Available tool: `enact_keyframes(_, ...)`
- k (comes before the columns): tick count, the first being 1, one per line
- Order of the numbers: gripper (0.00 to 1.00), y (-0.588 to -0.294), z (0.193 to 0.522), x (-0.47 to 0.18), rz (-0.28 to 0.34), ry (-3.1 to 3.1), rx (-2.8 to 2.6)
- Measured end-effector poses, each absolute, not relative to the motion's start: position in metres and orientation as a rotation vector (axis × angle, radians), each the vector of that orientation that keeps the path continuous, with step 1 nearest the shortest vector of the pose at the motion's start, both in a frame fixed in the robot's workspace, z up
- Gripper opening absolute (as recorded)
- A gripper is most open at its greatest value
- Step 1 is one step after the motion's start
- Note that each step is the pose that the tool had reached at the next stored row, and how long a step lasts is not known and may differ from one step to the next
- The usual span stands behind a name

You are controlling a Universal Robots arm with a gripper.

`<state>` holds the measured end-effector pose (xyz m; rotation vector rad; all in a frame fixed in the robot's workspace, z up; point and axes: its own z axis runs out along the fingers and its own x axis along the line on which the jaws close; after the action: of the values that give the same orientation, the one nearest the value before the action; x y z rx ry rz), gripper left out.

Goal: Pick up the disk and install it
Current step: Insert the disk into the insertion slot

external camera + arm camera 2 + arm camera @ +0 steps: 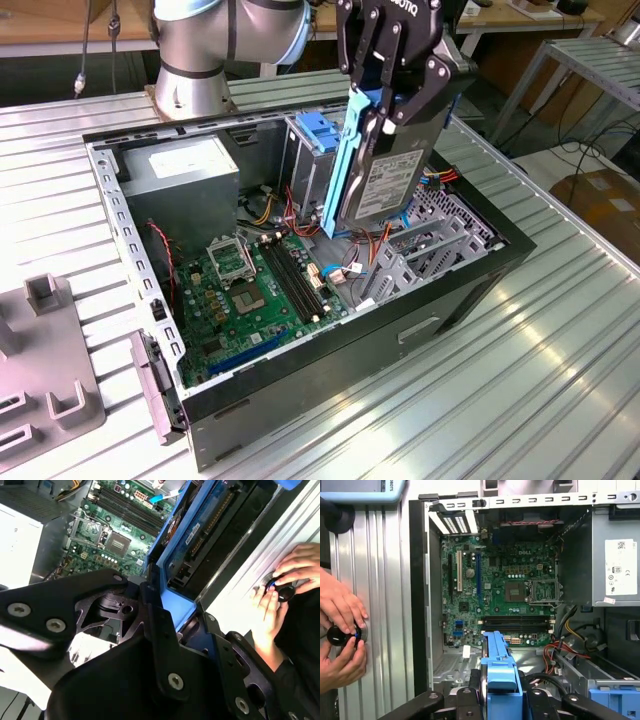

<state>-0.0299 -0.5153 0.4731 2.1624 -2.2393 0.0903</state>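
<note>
On the ribbed table (560, 330) lies an open case (350, 372). The gripper (392, 100), clamped on the disk (390, 185), holds it long-axis steeply down, just beside the cage (308, 150).

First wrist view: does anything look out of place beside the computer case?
Yes. A person's hands sit on the table beside the open computer case, around a small black round object, close to the work. The gripper holds the disk on edge above the case.
</note>
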Motion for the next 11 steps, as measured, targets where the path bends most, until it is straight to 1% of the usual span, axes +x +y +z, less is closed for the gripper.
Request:
enact_keyframes(5,0.37,-0.526,0.471,-0.026,0.095,-2.238,2.159)
enact_keyframes(11,0.37,-0.532,0.468,-0.003,0.112,-2.231,2.150)
